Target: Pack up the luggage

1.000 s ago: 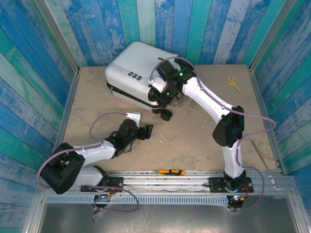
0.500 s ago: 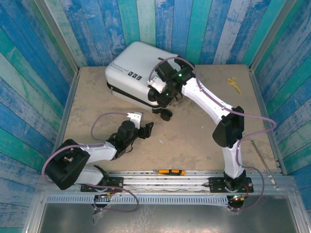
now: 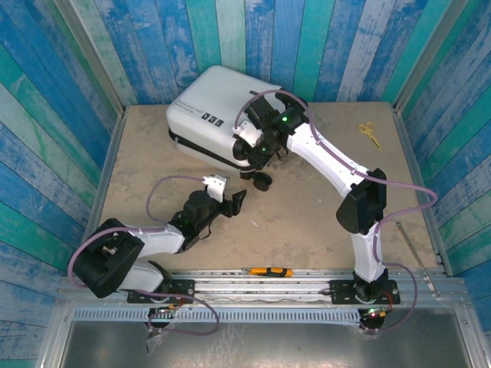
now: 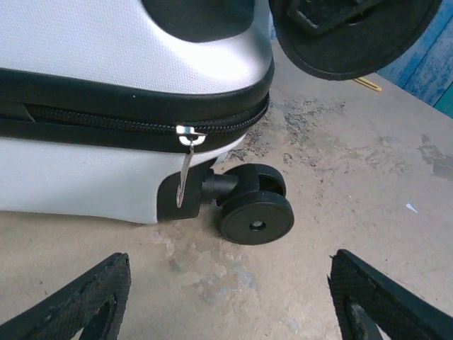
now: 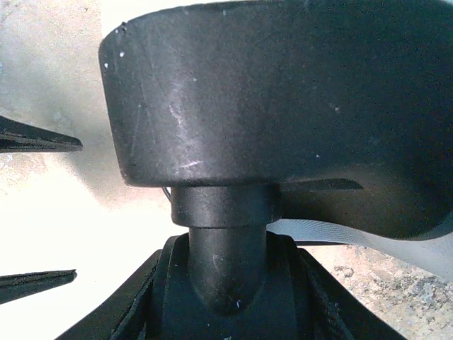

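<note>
Two arms at the luggage (image 3: 209, 115), closed, lying far left-centre on table (image 3: 307, 215) | left gripper (image 4: 228, 287) spread wide, low, facing zipper pull (image 4: 185, 166) | right gripper (image 3: 255, 147) at upper wheel (image 4: 354, 35), grip cannot tell | risk: fingers catch lower wheel (image 4: 256, 218) not thin pull; case slides if right slips

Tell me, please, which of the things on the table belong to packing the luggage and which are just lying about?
Part of the job:
- the luggage, lying flat at the far side
- its zipper pull, hanging near a wheel, ahead of the open left gripper

Just lying about:
- yellow scissors, far right
- orange screwdriver, by the near rail
</note>
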